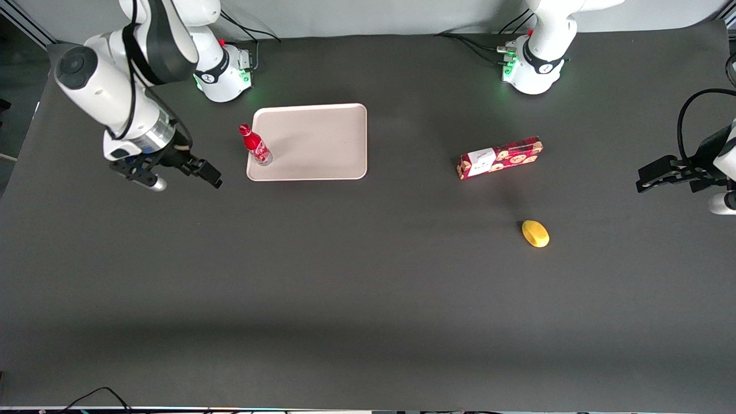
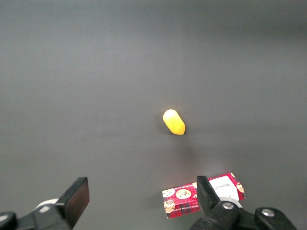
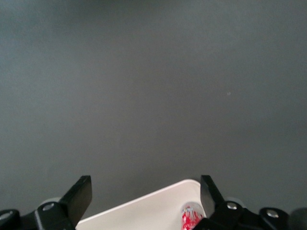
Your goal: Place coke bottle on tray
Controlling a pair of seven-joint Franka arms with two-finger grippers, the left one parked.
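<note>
The small red coke bottle (image 1: 255,145) stands upright on the pale beige-pink tray (image 1: 322,138), at the tray's edge toward the working arm's end of the table. My right gripper (image 1: 178,172) is open and empty, raised above the bare table beside the tray, apart from the bottle. In the right wrist view the two black fingers (image 3: 81,194) stand wide apart, with a corner of the tray (image 3: 153,208) and the bottle's red-and-white body (image 3: 192,216) showing between them.
A red rectangular cookie box (image 1: 499,157) lies toward the parked arm's end of the table. A yellow lemon-like object (image 1: 535,233) lies nearer the front camera than the box. Both show in the left wrist view, box (image 2: 184,201) and yellow object (image 2: 173,122).
</note>
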